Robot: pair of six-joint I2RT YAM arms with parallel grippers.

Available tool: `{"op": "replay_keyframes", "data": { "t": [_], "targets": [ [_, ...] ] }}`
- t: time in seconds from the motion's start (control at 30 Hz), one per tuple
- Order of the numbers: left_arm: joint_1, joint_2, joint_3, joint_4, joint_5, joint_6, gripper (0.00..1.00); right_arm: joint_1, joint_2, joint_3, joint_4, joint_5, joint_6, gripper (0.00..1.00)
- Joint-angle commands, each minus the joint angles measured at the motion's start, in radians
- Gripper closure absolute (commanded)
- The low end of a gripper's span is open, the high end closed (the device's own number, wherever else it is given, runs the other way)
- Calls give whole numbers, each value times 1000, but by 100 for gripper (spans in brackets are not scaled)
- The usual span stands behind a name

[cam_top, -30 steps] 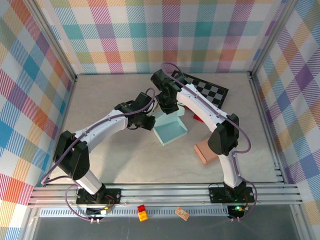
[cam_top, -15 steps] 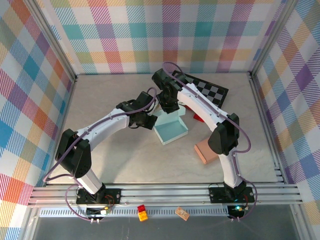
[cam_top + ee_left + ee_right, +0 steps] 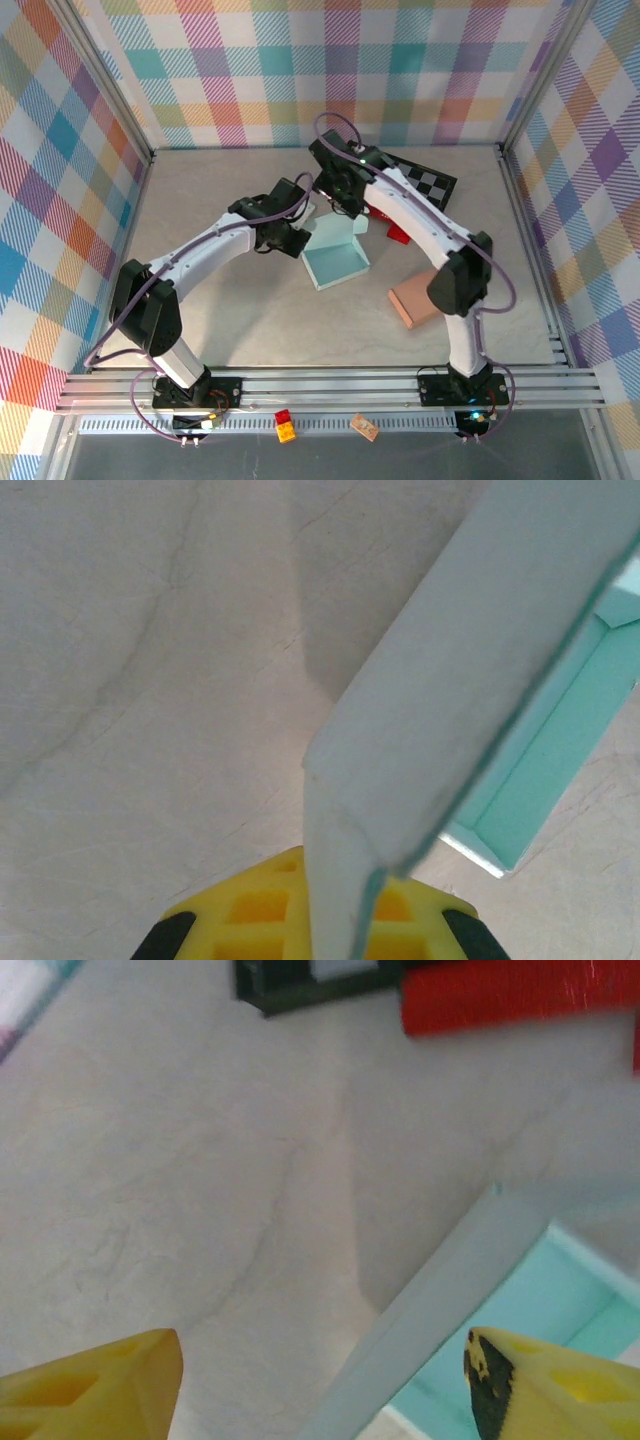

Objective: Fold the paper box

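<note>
Grey table (image 3: pixel 250 330) inside checked walls (image 3: pixel 300 70). My left claw (image 3: pixel 315 935) is closed on the raised flap (image 3: pixel 450 680) of the one paper box (image 3: pixel 335 262). My right claw (image 3: pixel 325 1385) stands wide, a box wall (image 3: pixel 440 1290) between its fingers (image 3: pixel 540 1390), untouched. A sideways pull may tear the flap. Beyond: one red block (image 3: pixel 510 995), one checkered board (image 3: pixel 428 185).

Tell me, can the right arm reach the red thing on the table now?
Probably yes. The right gripper is open, and bare table lies between it and the red thing just ahead. The paper box sits off to one side.
</note>
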Motion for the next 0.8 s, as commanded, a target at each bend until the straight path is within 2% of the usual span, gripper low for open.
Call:
{"op": "replay_keyframes", "data": {
  "t": [0.0, 0.07, 0.13, 0.2, 0.3, 0.4, 0.53, 0.63, 0.77],
  "targets": [
    [29, -43, 26, -81, 26, 88, 100, -65, -212, -189, 245, -25, -434, 25],
    [40, -46, 29, -98, 35, 135, 100, -118, -320, -349, 391, -172, -621, 26],
    [55, -42, 25, -115, 37, 184, 100, -188, -394, -473, 476, -393, -796, 26],
    [75, -40, 21, -120, 50, 217, 100, -230, -410, -509, 437, -531, -923, 27],
    [93, -43, 13, -110, 58, 259, 100, -238, -364, -511, 292, -650, -1096, 29],
    [98, -35, 22, -113, 48, 287, 100, -232, -304, -520, 208, -675, -1179, 32],
    [103, -21, 34, -104, 43, 291, 100, -230, -284, -533, 224, -638, -1245, 31],
    [102, -9, 41, -99, 38, 283, 100, -229, -238, -494, 192, -635, -1271, 31],
    [102, 3, 52, -102, 33, 279, 100, -229, -200, -495, 186, -617, -1273, 37]
  ]
}}
